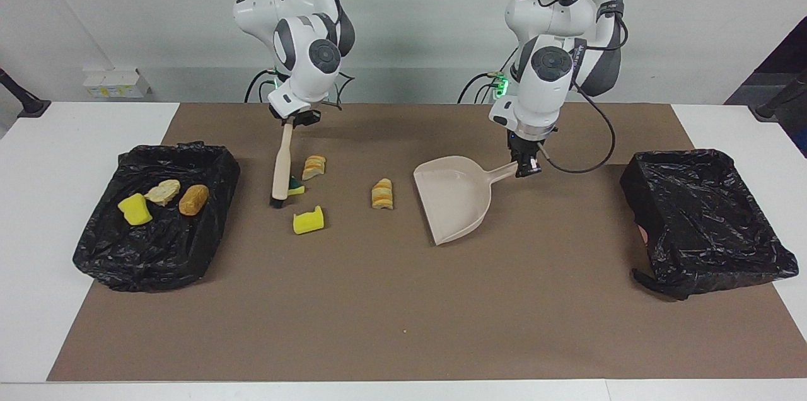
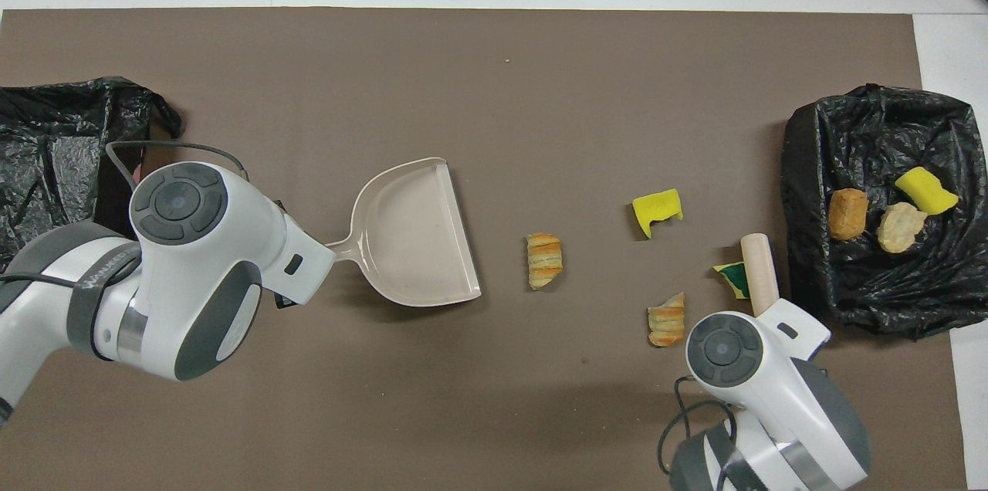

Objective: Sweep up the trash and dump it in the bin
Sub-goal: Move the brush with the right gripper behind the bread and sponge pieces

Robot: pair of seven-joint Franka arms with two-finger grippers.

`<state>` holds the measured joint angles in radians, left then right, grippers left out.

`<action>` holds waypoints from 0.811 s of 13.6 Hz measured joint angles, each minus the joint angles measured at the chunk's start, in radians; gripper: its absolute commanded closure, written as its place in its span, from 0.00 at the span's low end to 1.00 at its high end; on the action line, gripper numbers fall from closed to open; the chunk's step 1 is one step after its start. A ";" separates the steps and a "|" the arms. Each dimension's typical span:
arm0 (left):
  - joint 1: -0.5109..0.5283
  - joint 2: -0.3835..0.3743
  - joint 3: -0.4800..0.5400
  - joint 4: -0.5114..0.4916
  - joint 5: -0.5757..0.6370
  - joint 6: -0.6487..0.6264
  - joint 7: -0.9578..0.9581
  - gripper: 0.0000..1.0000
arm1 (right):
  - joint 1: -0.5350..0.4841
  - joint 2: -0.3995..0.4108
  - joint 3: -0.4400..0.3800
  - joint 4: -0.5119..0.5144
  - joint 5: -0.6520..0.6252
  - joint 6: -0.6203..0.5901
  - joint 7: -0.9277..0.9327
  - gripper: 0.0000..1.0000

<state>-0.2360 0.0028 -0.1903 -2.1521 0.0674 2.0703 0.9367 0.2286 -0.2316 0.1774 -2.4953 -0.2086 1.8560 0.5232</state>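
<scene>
My right gripper [image 1: 295,118] is shut on the top of a brush [image 1: 280,164] with a pale handle. The brush leans down to the mat, its bristles against a green-backed sponge scrap [image 1: 295,186]. More trash lies close by: a bread chunk [image 1: 313,167], a yellow sponge piece [image 1: 308,220] and a second bread chunk [image 1: 382,193]. My left gripper [image 1: 526,168] is shut on the handle of the beige dustpan [image 1: 455,199], whose open lip faces that trash. The bin [image 1: 170,152] at the right arm's end holds three scraps.
A second black-lined bin [image 1: 706,218] sits at the left arm's end of the table. A brown mat [image 1: 403,300] covers the middle of the table. From overhead, the brush handle [image 2: 759,275] lies between the green-backed scrap [image 2: 732,279] and the filled bin [image 2: 810,259].
</scene>
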 measured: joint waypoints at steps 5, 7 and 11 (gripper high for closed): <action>-0.049 -0.004 -0.002 -0.061 0.002 0.015 -0.126 1.00 | 0.028 0.140 0.001 0.190 0.202 0.008 0.055 1.00; -0.066 -0.004 -0.002 -0.065 0.002 0.020 -0.151 1.00 | 0.055 0.219 0.001 0.270 0.236 0.023 0.126 1.00; -0.094 -0.004 -0.004 -0.070 0.002 0.088 -0.163 1.00 | 0.077 0.346 0.001 0.440 0.293 0.023 0.190 1.00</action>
<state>-0.3301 -0.0014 -0.1946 -2.2222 0.0695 2.1585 0.7740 0.3059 0.1145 0.1782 -2.0553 0.0846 1.8794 0.7134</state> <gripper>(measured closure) 0.670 0.736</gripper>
